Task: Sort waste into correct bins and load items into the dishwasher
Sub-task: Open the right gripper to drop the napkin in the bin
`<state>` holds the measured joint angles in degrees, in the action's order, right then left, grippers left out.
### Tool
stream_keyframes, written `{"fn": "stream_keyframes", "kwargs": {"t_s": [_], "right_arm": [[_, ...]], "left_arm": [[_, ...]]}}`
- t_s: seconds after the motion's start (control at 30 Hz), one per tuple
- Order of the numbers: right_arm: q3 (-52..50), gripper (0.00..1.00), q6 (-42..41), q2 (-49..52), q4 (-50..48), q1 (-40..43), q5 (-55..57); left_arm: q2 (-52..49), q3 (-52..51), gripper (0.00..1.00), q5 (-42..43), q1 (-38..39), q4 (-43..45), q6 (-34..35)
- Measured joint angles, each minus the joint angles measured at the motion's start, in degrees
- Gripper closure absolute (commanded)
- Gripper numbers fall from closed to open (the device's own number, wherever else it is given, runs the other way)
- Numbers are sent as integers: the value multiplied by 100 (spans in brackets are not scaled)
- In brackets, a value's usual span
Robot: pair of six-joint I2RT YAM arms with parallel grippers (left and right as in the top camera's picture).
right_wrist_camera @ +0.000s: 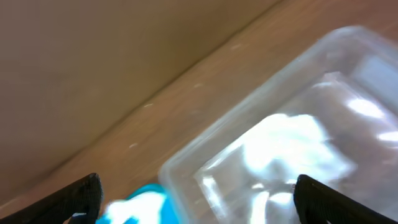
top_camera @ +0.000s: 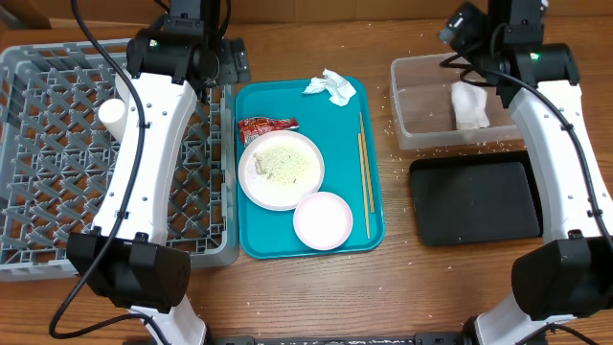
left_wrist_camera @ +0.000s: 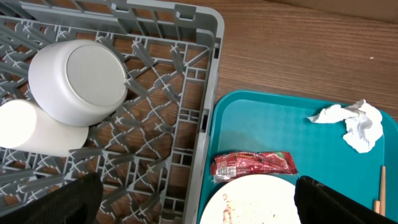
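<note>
I read both pairs spread wide and gripping nothing: left fingers (left_wrist_camera: pixel 68 200) above the dish rack (left_wrist_camera: pixel 208 43) and teal tray (left_wrist_camera: pixel 273 127), right fingers (right_wrist_camera: pixel 78 196) above the clear tub (right_wrist_camera: pixel 181 168) containing a napkin (right_wrist_camera: pixel 291 142).

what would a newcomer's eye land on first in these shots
The teal tray in the middle stands out first, carrying a white plate dotted with rice grains, a small bowl, a red wrapper, a crumpled napkin and chopsticks. Left of it sits a big grey rack with two white cups in it; right of it, a clear tub holding a second napkin, with a black tray nearer the robot.
</note>
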<state>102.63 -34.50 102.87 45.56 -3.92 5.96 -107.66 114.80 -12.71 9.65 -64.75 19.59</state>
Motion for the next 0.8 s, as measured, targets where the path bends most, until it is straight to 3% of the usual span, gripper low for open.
{"fn": "stream_keyframes", "kwargs": {"t_s": [0.13, 0.3, 0.53, 0.8], "right_arm": [[-11, 0, 2, 31, -616, -234, -868], [-11, 0, 79, 229, -1403, -1047, -1119], [-9, 0, 271, 1309, -2092, -2109, -264], [-55, 0, 306, 2686, -2315, -2271, 354]], "left_arm": [[0, 0, 0, 0, 0, 0, 0], [0, 0, 0, 0, 0, -2, 0], [0, 0, 0, 0, 0, 0, 0], [0, 0, 0, 0, 0, 0, 0]]}}
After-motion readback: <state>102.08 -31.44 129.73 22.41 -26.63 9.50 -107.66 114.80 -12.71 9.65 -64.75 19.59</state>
